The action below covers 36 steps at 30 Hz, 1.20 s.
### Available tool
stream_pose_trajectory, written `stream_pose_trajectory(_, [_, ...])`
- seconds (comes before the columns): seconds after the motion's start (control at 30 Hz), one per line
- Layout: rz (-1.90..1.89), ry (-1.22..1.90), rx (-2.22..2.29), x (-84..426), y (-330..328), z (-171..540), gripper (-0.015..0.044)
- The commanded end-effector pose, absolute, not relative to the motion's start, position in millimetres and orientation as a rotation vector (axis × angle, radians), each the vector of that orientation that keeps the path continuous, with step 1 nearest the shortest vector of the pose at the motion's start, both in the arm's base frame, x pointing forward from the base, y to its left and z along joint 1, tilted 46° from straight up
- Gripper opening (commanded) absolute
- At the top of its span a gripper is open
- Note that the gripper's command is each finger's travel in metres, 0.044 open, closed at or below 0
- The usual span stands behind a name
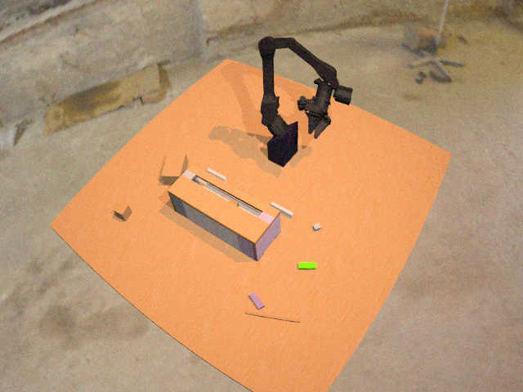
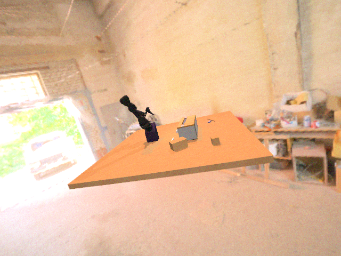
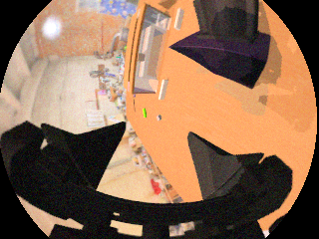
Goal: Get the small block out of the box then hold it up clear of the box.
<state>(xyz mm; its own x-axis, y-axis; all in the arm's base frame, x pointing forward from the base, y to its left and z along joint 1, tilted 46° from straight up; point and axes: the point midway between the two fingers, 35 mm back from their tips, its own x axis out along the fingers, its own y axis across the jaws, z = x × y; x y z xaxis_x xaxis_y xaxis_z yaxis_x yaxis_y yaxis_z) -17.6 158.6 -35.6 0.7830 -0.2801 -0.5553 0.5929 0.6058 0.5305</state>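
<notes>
The long box (image 1: 213,211) (image 2: 188,133) (image 3: 134,55) stands on the table, with an orange top and a narrow slot along it. In the wrist view a small darker patch (image 3: 142,57) shows inside the box; I cannot tell whether it is the block. The shelf ends and the pocket cannot be made out clearly. My gripper (image 1: 314,134) (image 3: 158,130) is open and empty, raised above the table beyond the dark arm base, away from the box. It is small and dark in the exterior view.
White bars (image 1: 216,174) (image 1: 281,209) lie beside the box. A pale cube (image 1: 316,226) (image 3: 159,118), green block (image 1: 306,265) (image 3: 145,113), purple block (image 1: 256,300) and thin rod (image 1: 272,317) lie beyond its right end. Brown blocks (image 1: 172,169) (image 1: 122,211) stand left. The dark base (image 1: 283,145) stands behind.
</notes>
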Motion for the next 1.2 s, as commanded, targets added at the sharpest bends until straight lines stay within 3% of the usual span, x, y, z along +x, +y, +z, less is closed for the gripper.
stream_pose_trajectory(0.0, [-0.532, 0.441, 0.775, -16, 159, -35, 0.0400])
stream_pose_trajectory(0.3, [-0.861, 0.204, 1.355, 17, 172, -32, 0.0400])
stream_pose_trajectory(0.43, [-1.070, -0.047, 1.770, 38, 181, -28, 0.0400])
stream_pose_trajectory(0.77, [-1.362, -1.173, 2.683, 105, 191, -14, 0.0400])
stream_pose_trajectory(1.17, [-1.173, -2.233, 2.924, 154, 181, -1, 0.0400])
